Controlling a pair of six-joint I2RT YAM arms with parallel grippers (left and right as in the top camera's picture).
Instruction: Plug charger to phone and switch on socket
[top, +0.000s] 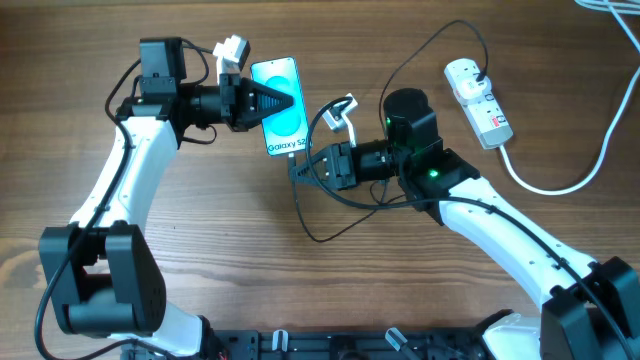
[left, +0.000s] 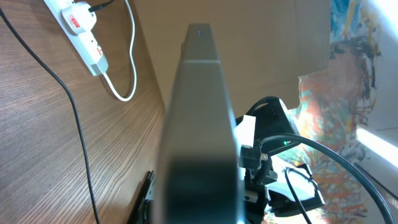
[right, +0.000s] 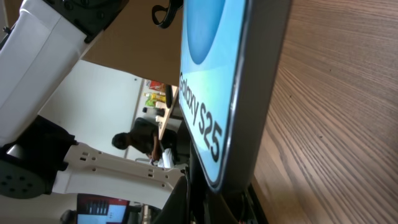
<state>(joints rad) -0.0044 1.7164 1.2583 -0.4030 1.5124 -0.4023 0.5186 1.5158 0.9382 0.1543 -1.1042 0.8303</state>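
Observation:
The phone (top: 285, 130) has a cyan screen and "Galaxy" text, and is held off the table. My left gripper (top: 268, 101) is shut on its front and back from the left. In the left wrist view its dark edge (left: 199, 124) fills the middle. My right gripper (top: 299, 166) is shut on the charger plug at the phone's lower end. The thin black cable (top: 312, 228) loops down from it. In the right wrist view the phone's "Galaxy S25" end (right: 211, 74) sits right at my fingers, and the plug tip is hidden. The white socket (top: 479, 101) lies at the far right, with a plug in it.
The socket's thick white cord (top: 590, 160) curves off the right edge. The socket (left: 81, 31) and black cable (left: 74, 124) also show in the left wrist view. The wooden table (top: 200, 260) lies beneath both arms.

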